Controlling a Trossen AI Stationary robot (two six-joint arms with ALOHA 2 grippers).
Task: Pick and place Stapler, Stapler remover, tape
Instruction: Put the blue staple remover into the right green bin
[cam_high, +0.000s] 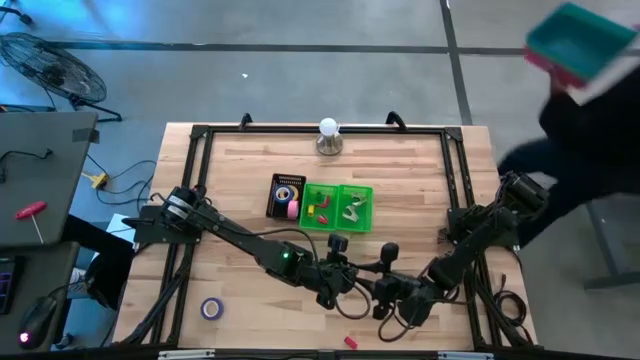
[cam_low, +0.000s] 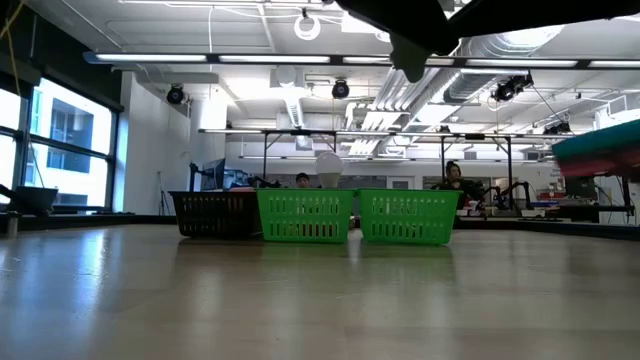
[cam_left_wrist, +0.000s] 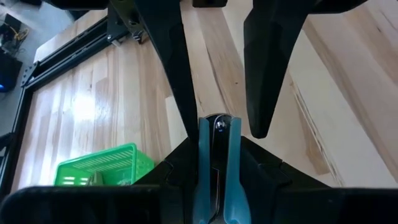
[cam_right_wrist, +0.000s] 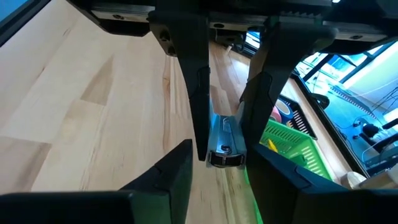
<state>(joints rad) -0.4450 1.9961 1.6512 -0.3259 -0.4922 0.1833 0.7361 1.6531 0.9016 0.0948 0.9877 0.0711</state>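
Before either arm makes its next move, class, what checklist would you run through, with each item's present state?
1. Left end effector clamped on stapler: ok.
2. Right end effector closed on stapler: not ok, fingers apart around it.
3. Green baskets unobstructed by arms: ok.
4. Purple tape binned: not ok, lies on table.
5. Person clear of right arm: cannot tell.
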